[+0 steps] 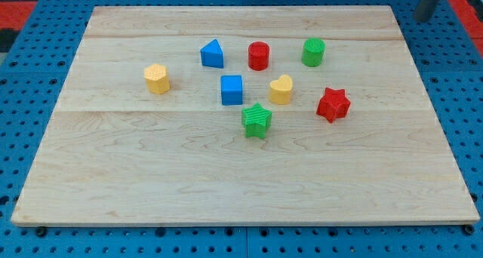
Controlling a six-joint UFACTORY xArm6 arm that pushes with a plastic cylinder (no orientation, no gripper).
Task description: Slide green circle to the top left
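Wooden board [151, 190] is lying on a blue pegboard [30, 77], eight blocks sitting on it, all in the upper-middle part.

Green circle [313, 52] is sitting upright near the view's top, right of centre, the rightmost of the top row. Red circle [259, 55] is standing to its left, apart from it. Blue triangle [213, 54] is sitting further left in the same row, near the red circle but not touching.

Second row: yellow hexagon [157, 78] is sitting alone toward the view's left, well apart from the rest. Blue cube [232, 90] is sitting below the triangle. Yellow heart [281, 90] is sitting just right of the cube, below the red circle, with a gap between. Red star [333, 104] is sitting right of the heart, below the green circle. Green star [256, 121] is sitting lowest, between cube and heart, close under both; contact can't be told.

A dark rod [428, 1] is showing at the view's top right corner, off the board over the pegboard. My tip [423, 18] is hanging well apart from every block, up and right of the green circle, nearest to it. It has no jaws and is touching and pushing nothing.
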